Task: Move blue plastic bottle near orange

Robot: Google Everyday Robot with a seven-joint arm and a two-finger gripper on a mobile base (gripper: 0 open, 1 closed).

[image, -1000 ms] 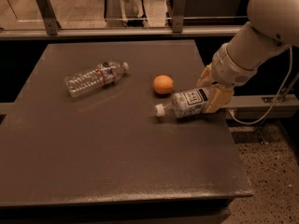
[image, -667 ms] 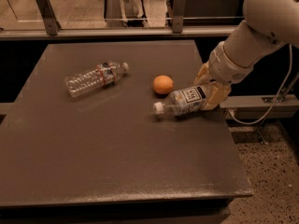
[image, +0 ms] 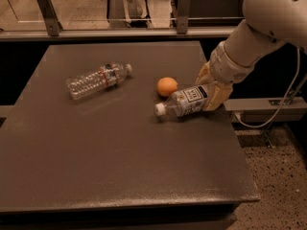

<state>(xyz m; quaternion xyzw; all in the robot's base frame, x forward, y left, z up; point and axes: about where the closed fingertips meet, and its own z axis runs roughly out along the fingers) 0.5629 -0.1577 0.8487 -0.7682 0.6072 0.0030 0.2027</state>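
Observation:
The blue plastic bottle lies on its side on the dark table, white cap pointing left, its label with a dark square logo facing up. The orange sits just behind and left of it, almost touching its shoulder. My gripper is at the bottle's base on the right, its tan fingers closed around the bottle's bottom end. The white arm reaches in from the upper right.
A slimmer clear ribbed bottle with a red-banded label lies on its side at the table's left. A metal rail with posts runs behind the table. The table's right edge drops to a speckled floor.
The gripper has shifted slightly left with the blue bottle, bringing its shoulder closer to the orange. The orange and the clear bottle have not moved.

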